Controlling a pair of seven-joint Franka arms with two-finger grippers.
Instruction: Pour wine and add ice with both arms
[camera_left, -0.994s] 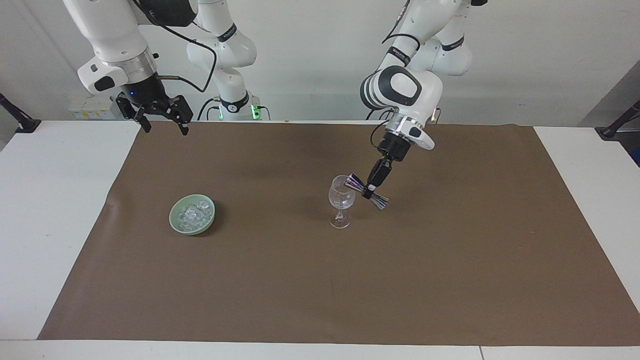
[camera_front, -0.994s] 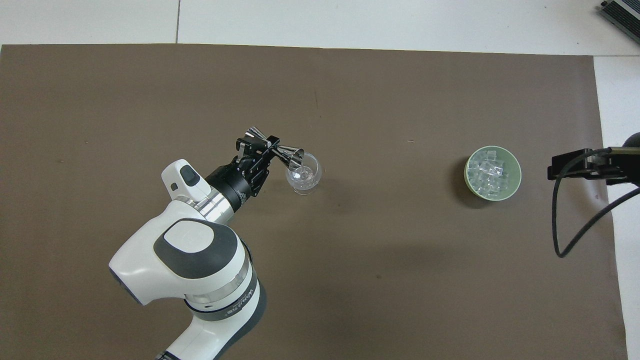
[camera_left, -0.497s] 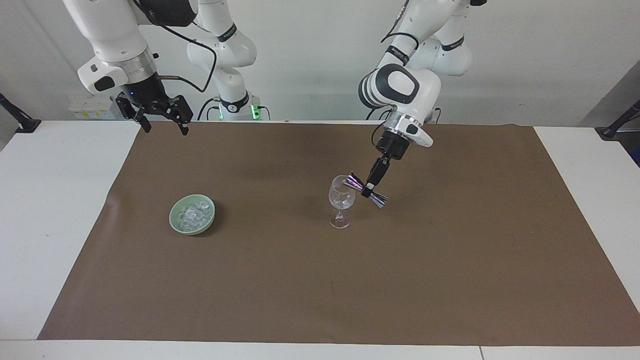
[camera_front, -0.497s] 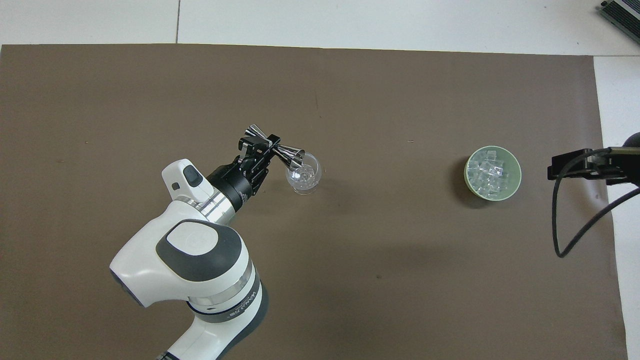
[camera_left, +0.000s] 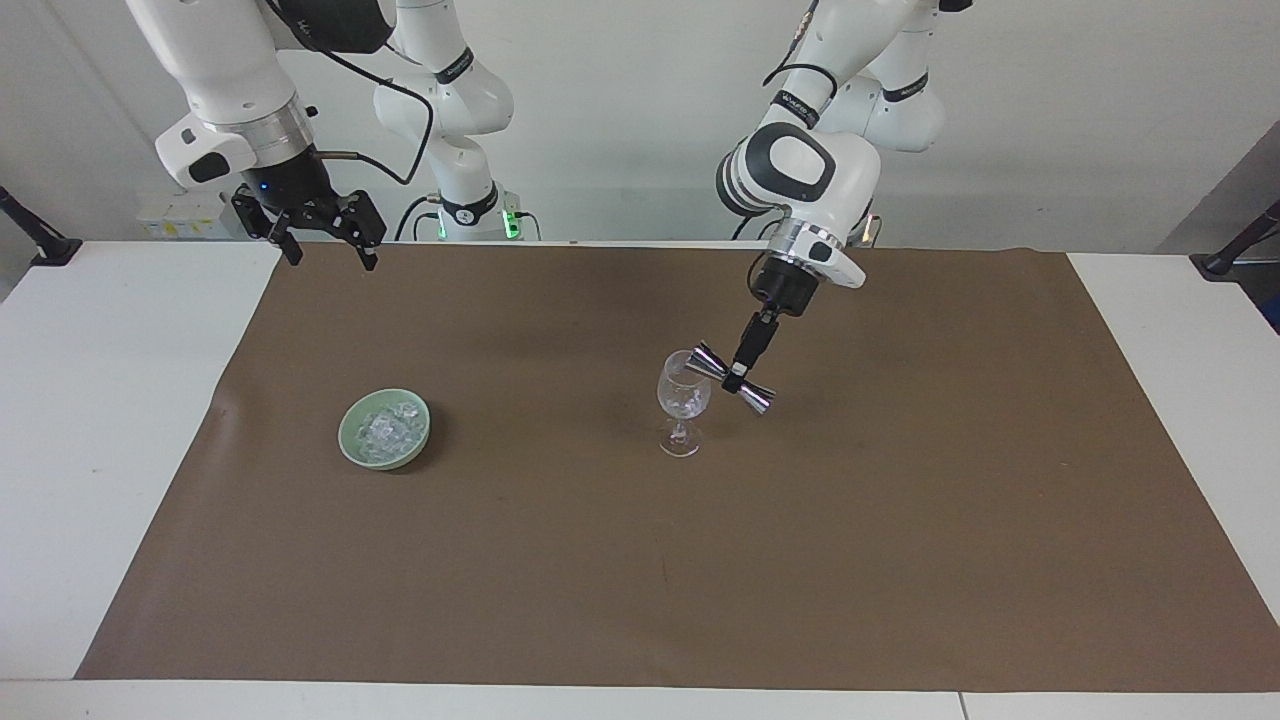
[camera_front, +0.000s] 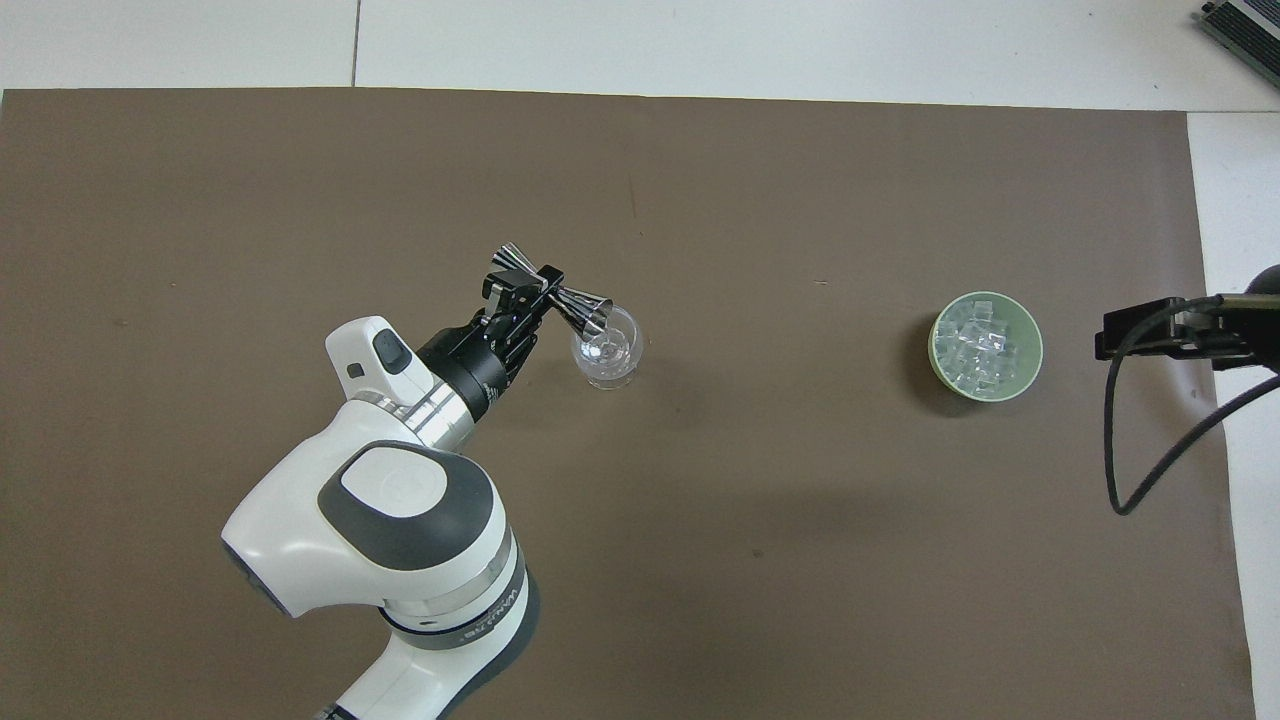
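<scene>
Your left gripper (camera_left: 738, 378) clamps the jigger (camera_left: 733, 379) tilted over the glass (camera_left: 683, 400) to pour; your right gripper (camera_left: 322, 237) waits wide open above the mat's (camera_left: 700, 560) side edge.

Legible markings: none that can be read with certainty. Black bands on the left arm (camera_left: 800, 105) and on the right arm (camera_left: 455, 68) carry small white lettering, too fine to make out; the same holds for the band on the left arm's lower link (camera_front: 480, 610) in the overhead view.
</scene>
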